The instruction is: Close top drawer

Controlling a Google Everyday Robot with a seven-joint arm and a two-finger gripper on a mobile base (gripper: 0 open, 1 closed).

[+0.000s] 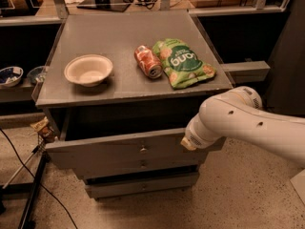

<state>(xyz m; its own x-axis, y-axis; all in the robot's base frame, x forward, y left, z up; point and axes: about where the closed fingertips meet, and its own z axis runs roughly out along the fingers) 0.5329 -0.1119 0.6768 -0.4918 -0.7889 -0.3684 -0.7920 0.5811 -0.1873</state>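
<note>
Standing partly pulled out from the grey table [119, 30], the top drawer [95, 154] is seen at the front of the unit, just under the table top. A dark gap is shown between its front panel and the table's edge above. Its long flat front is marked by 1 small round metal knob [142, 149] at the centre.

The pincer [187, 143] is placed against the right part of that front panel, at the tip of the white arm [248, 123], which is brought in from the right edge of the view. Contact with the panel appears to be made, but whether the pincer is clenched or released cannot be told, as it is hidden behind the arm's end.

Below the top drawer, 2 slimmer grey drawer fronts [114, 168] are stacked, each fitted with a like knob, and both are seated further back than the top one.

On the table top, 3 things are laid. A pale bowl [88, 70] is set towards the left, a red drink can [148, 61] is laid on its side near the middle, and a green snack bag [183, 63] is laid just beside the can on its right.

At the left, a dark shelf [19, 92] is seen with 2 small bowls [9, 75] on it. A crumpled packet [43, 128] is lodged near the drawer's left corner, and black cables [28, 175] are trailed across the speckled floor [238, 194].
</note>
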